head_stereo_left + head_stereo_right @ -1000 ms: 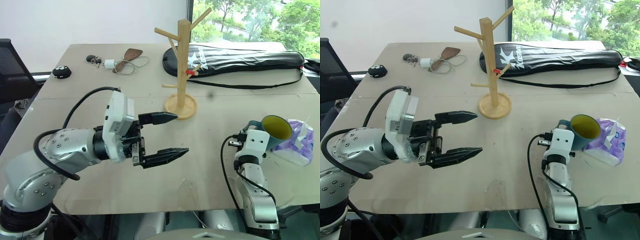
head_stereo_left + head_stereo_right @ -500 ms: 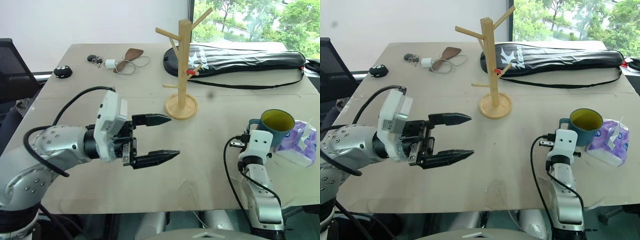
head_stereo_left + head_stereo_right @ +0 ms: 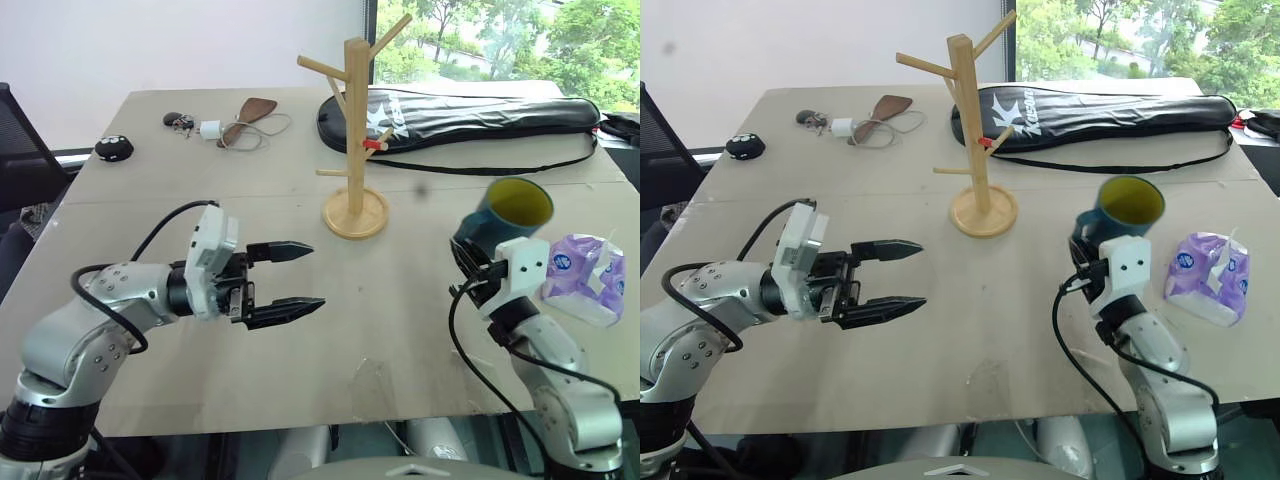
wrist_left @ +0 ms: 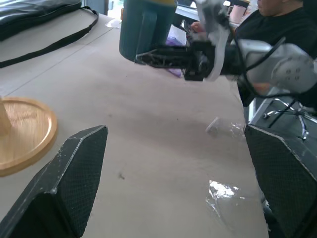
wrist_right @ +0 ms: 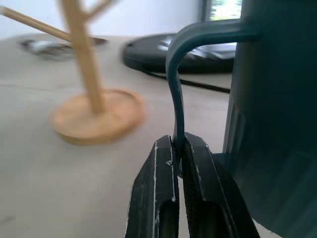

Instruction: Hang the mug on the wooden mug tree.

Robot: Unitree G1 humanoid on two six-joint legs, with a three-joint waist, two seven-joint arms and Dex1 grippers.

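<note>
- Left eye view: the step in hand looks like the carry. The right gripper holds the mug lifted clear of the worktop near its right edge, well apart from the wooden mug tree, which stands toward the far middle. The tissue pack lies just beside the right arm.
- Right eye view: the left gripper hovers over the worktop's left half with its fingers spread, holding nothing.
- Left wrist view: the mug hangs above the bare worktop, with the tree's round base at the frame's edge.
- Right wrist view: the right fingers are pressed together on the mug's loop handle, pinching its lower end. The next move probably calls for bringing the handle's opening over an upward-angled peg, then lowering before release.
</note>
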